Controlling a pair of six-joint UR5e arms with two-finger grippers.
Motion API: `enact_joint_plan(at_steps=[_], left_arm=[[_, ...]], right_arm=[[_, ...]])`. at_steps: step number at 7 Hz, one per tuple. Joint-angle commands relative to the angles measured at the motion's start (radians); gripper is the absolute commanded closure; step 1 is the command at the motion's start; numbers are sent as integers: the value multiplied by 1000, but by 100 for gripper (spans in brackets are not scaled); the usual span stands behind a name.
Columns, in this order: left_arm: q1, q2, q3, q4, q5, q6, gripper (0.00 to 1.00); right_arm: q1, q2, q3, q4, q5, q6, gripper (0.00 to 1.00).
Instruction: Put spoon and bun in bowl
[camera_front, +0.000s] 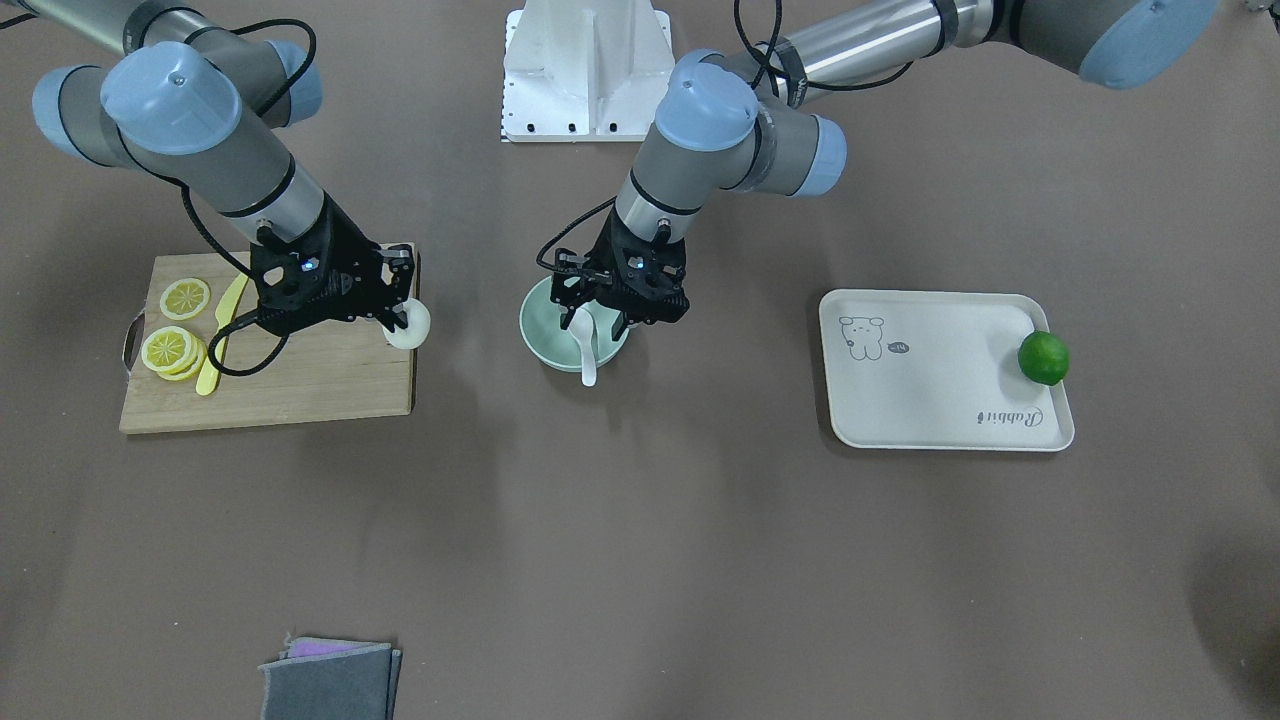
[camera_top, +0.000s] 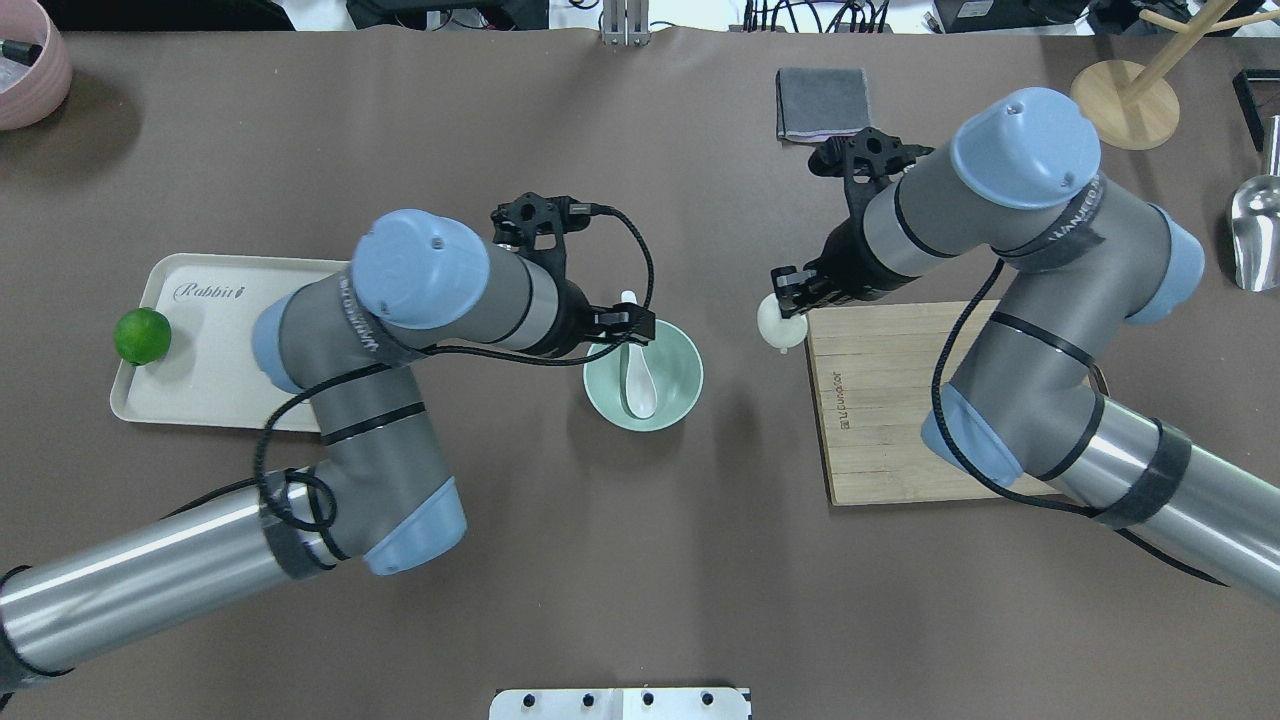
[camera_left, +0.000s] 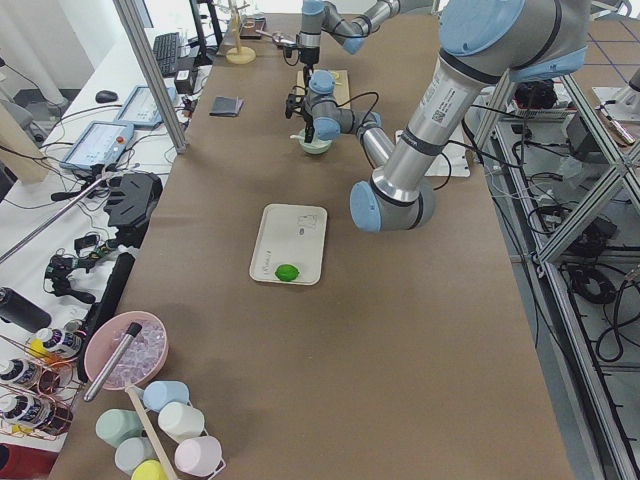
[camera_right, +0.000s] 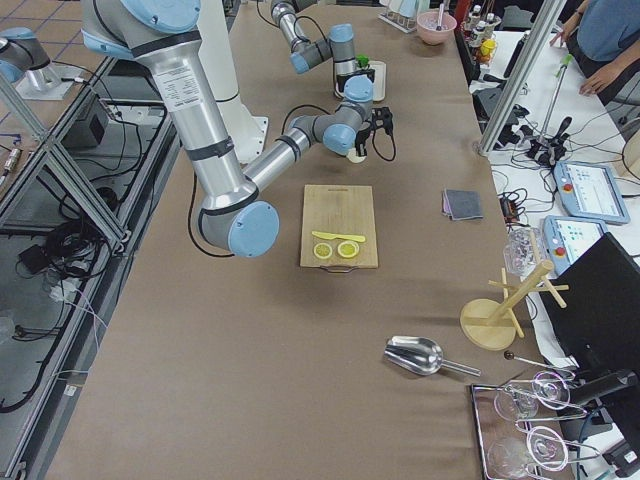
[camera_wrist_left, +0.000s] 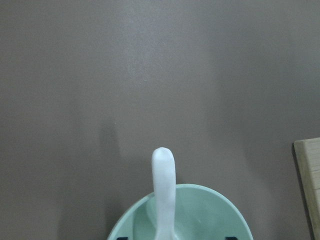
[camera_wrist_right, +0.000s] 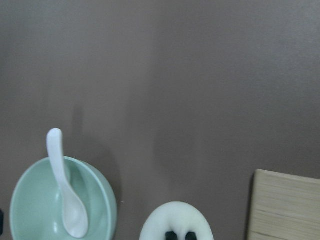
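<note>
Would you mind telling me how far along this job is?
Done: the spoon lies in the bowl, handle over the rim, with the left hand open above it. In hand: the right hand grips the bun beside the cutting board. Left: carrying the bun to the bowl and dropping it in.

Cutting board (camera_front: 320, 385) with lemon slices (camera_front: 170, 350), yellow knife (camera_front: 222, 335) beside right gripper (camera_front: 403, 318); tray (camera_front: 940, 390) with lime (camera_front: 1043, 358) well apart from left gripper (camera_front: 598, 322); grey cloth (camera_front: 330, 685) far off.
</note>
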Motion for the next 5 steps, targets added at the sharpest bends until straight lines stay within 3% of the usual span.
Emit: enact_joint_plan(at_steps=[1,3,4,5], left_arm=[[-102,242,-254,5,-109,8,1],[-297,422,-363,-1,-324,117,1],[-307,470,-389,-3,-334,138,1],[-307,477,-387,-1,-322,132,1]], right_arm=[[-65,85,-46,0,-76,93,100],[-147,120,-61,11,-160,185,100],[-181,131,-60,11,-191,222,90],[-208,132,-58,13,-248,265,1]])
